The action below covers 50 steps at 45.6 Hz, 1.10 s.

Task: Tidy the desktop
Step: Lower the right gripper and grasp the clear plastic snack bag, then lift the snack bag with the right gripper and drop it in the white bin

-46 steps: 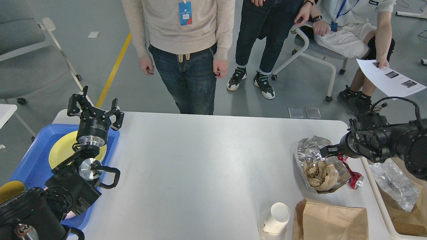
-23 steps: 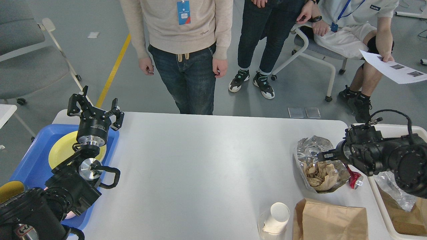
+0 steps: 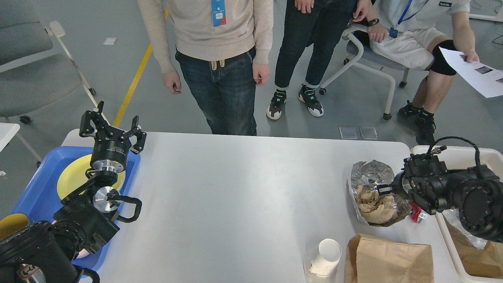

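So the desktop (image 3: 243, 196) is seen filling most of the head view, a big white slab with rounded corners, and everything else can be placed off it. At its left end a blue tray (image 3: 37, 188) is parked, with a yellow plate (image 3: 72, 177) lying inside. The left gripper (image 3: 112, 127) is held up over the tray's far corner, right by the desktop's left edge, and its fingers are spread wide with nothing between them. Over by the desktop's right end a foil wrapper (image 3: 371, 177) is lying open, with crumpled brown paper (image 3: 375, 204) bunched up in it. The right gripper (image 3: 385, 190) is pointed at that wrapper, its tip right at the foil and paper, but it's seen dark and end-on, so how far the fingers are apart, or whether anything is pinched, can't be told. A crushed red can (image 3: 415, 212) is peeking out just beside the foil, partly hidden by the arm. Along the desktop's near edge a brown paper bag (image 3: 389, 259) is laid flat, and just left of it a clear plastic cup (image 3: 322, 261) with a white paper cup (image 3: 329, 253) tucked inside. Off the right edge a beige bin (image 3: 448, 236) is sat, with clear plastic and brown paper dumped in it. Beyond the far edge, a few people are standing or seated.
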Each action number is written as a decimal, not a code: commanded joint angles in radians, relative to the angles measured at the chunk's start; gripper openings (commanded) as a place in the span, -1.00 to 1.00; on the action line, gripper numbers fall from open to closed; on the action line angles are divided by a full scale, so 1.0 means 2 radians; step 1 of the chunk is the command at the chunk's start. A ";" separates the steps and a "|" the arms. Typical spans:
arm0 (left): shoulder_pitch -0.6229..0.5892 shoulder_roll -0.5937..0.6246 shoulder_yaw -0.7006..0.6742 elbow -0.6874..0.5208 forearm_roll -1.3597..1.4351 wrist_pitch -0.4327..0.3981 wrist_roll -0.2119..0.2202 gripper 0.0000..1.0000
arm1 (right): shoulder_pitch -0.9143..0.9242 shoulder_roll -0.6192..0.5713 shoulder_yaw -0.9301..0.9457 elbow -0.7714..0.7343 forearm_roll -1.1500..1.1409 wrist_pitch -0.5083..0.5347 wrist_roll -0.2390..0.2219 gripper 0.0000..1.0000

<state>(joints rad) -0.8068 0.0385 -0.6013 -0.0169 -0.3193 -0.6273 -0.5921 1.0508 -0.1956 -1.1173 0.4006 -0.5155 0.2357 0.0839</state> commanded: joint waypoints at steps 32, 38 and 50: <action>0.000 0.001 0.000 0.000 0.000 0.000 0.000 0.93 | 0.250 -0.066 0.012 0.175 0.002 0.146 0.002 -1.00; 0.000 0.001 0.000 0.000 0.000 0.000 0.000 0.93 | 0.330 -0.107 0.037 0.192 0.002 0.216 0.002 -1.00; 0.000 0.000 0.000 0.000 0.000 0.000 0.000 0.93 | 0.443 -0.162 0.058 0.192 0.002 0.298 0.002 -1.00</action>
<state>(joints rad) -0.8068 0.0394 -0.6013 -0.0169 -0.3190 -0.6273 -0.5921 1.8663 -0.4909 -1.0049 0.7851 -0.5122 0.7983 0.0873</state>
